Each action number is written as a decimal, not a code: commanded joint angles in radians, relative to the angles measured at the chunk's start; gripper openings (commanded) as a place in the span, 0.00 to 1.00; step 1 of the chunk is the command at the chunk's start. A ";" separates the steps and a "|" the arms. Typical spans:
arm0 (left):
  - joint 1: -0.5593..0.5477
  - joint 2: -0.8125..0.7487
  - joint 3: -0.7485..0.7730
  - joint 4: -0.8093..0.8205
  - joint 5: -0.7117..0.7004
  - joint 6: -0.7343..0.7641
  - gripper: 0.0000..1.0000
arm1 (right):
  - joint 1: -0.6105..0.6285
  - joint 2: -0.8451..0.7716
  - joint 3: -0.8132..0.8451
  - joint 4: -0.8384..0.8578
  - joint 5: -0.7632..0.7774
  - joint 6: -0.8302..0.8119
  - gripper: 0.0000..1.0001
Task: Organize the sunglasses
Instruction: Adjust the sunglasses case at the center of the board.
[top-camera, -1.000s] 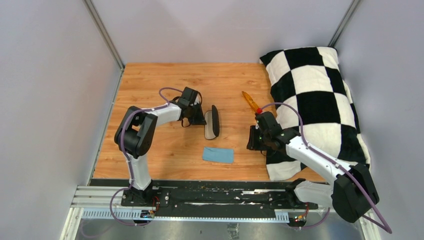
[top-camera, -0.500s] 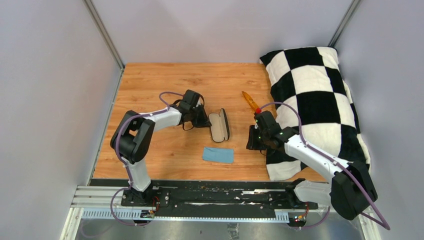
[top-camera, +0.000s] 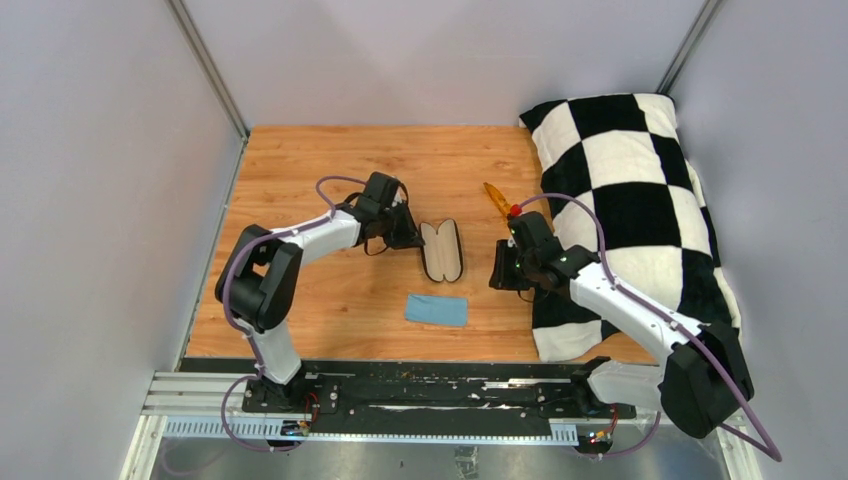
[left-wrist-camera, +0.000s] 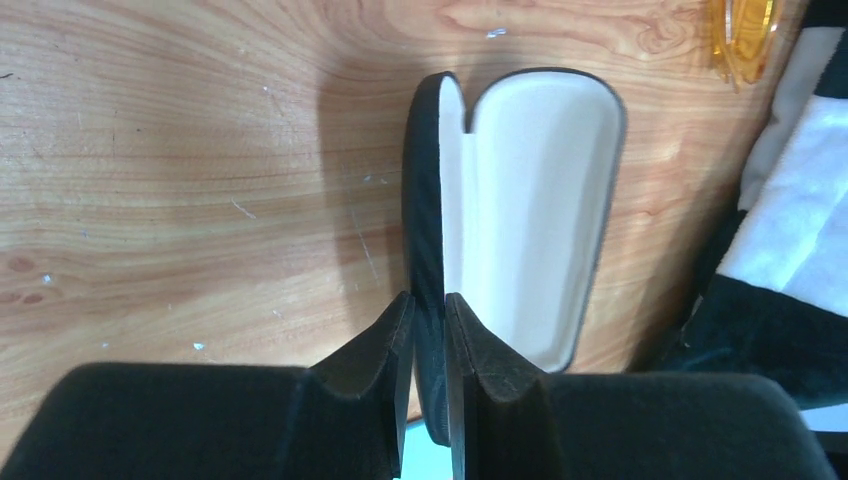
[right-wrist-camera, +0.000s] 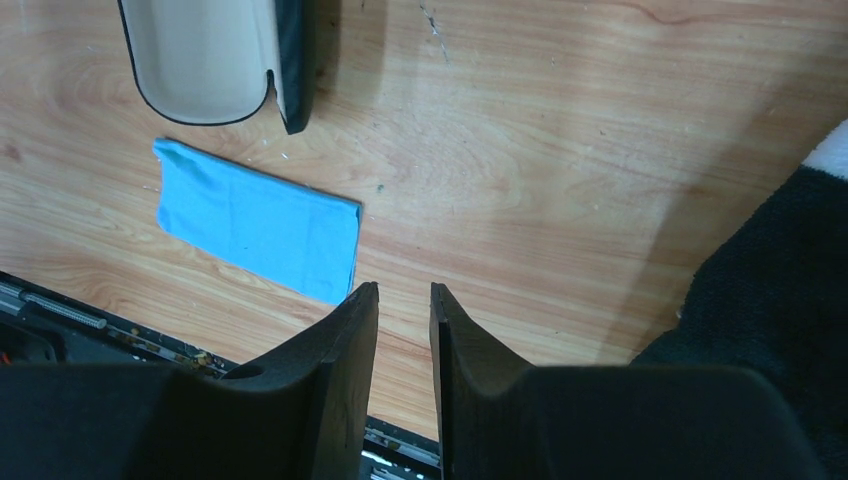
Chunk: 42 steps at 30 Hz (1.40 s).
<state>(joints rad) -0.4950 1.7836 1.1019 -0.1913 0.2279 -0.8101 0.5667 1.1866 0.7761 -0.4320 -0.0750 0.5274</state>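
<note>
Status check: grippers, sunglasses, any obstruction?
Left gripper shut on glasses case lid edge, case open. Right gripper near-shut, holding nothing. Sunglasses on table by checkered pillow, untouched. Blue cloth lies clear of the path.

Left arm reached forward and right, elbow bent, wrist low over bench (top-camera: 300, 290). Left hand (left-wrist-camera: 429, 330) pinched thin edge between nearly closed fingers. Right arm stretched forward-left, right hand (right-wrist-camera: 404, 305) low, fingers almost together, holding nothing.

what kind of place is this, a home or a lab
Likely a lab test cell: plain grey walls box in a small wood table, with two arms bolted to a metal rail at its near edge.
</note>
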 joint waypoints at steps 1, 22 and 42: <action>-0.013 -0.067 0.035 -0.034 -0.010 0.022 0.21 | -0.006 0.004 0.040 -0.036 -0.010 -0.016 0.31; -0.039 -0.472 -0.085 -0.148 -0.144 0.051 0.24 | 0.011 0.202 0.089 0.159 -0.249 0.034 0.32; -0.039 -0.658 -0.224 -0.265 -0.205 0.087 0.26 | -0.001 0.398 0.180 0.244 -0.283 0.051 0.31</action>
<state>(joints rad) -0.5278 1.1378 0.8753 -0.4393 0.0429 -0.7406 0.5659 1.5791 0.9703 -0.2203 -0.3302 0.5484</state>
